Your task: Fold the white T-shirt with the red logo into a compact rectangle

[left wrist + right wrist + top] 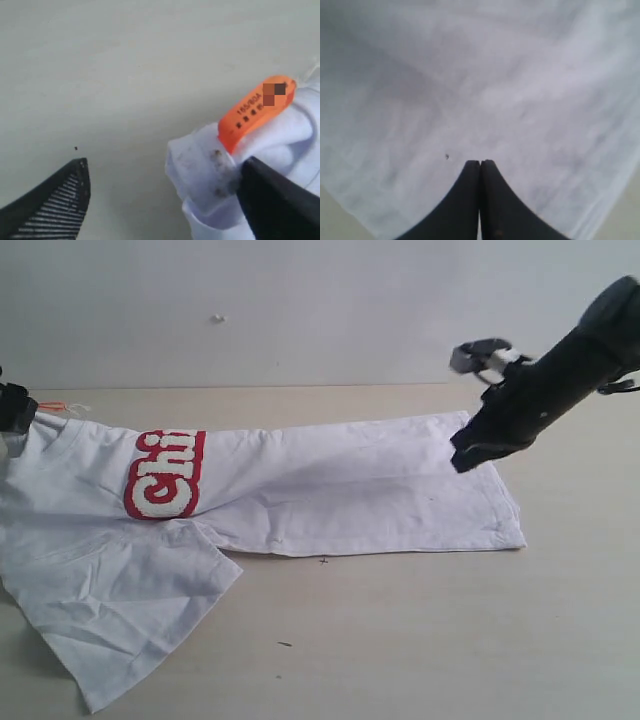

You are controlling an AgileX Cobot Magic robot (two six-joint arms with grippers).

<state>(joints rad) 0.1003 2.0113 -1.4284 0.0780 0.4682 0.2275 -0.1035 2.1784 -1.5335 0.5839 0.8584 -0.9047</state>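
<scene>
Right gripper (pixel 480 167), jaws clenched together above the white T-shirt (pixel 350 490) spread along the table (pixel 450 640), may be pinching cloth, though I cannot tell, while the left gripper (pixel 165 200) gapes about the collar beside the orange tag (pixel 257 112), likely readying a matching hold.

- The table (pixel 420 640) is a pale beige, smooth top that runs back to a plain light wall.
- A white T-shirt (pixel 350 490) lies flat on it, stretched sideways across the middle and wrinkled, with its long body folded over lengthwise.
- The red logo (pixel 165 475) faces up towards the left end; only its first white letters show before the fold.
- One sleeve (pixel 120 610) spreads over the near left part of the table.
- An orange tag (pixel 257 111) sticks out at the collar, at the far left.
- Two small dark specks (pixel 323 561) sit on the bare top in front of the shirt.
</scene>
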